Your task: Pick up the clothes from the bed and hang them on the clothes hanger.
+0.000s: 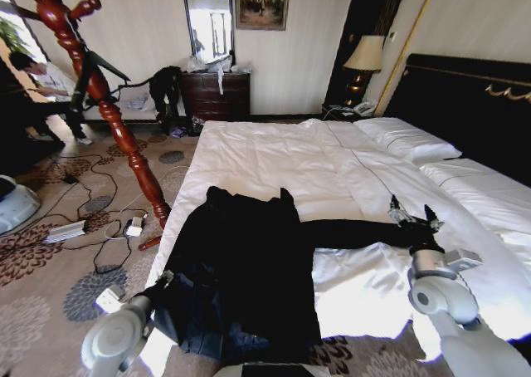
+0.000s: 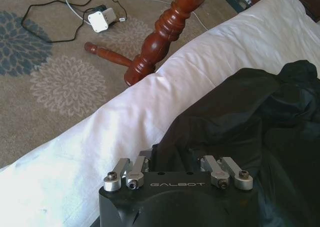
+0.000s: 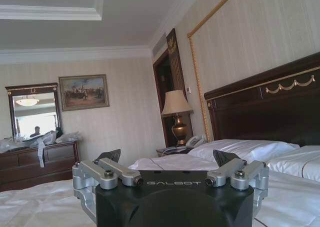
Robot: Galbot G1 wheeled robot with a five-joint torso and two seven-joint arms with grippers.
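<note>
The clothes [image 1: 241, 269], a long black garment, lie spread flat on the white bed [image 1: 274, 153], one sleeve stretched out to the right. My right gripper [image 1: 412, 215] is open at the end of that sleeve; the right wrist view shows the right gripper [image 3: 167, 157] well above the sheets with nothing between its fingers. My left gripper [image 1: 166, 281] is at the garment's near left edge. In the left wrist view the black clothes [image 2: 240, 117] bunch right up against the left gripper [image 2: 175, 159]. The red-brown clothes hanger [image 1: 99, 86] stands on the carpet beside the bed's left edge.
The clothes hanger's foot [image 2: 150, 52] almost touches the bed's side. Cables and a white power box [image 1: 133, 226] lie on the patterned carpet. A black headboard [image 1: 473, 103] and white pillows [image 1: 406, 136] are on the right; a dresser [image 1: 217, 95] stands against the far wall.
</note>
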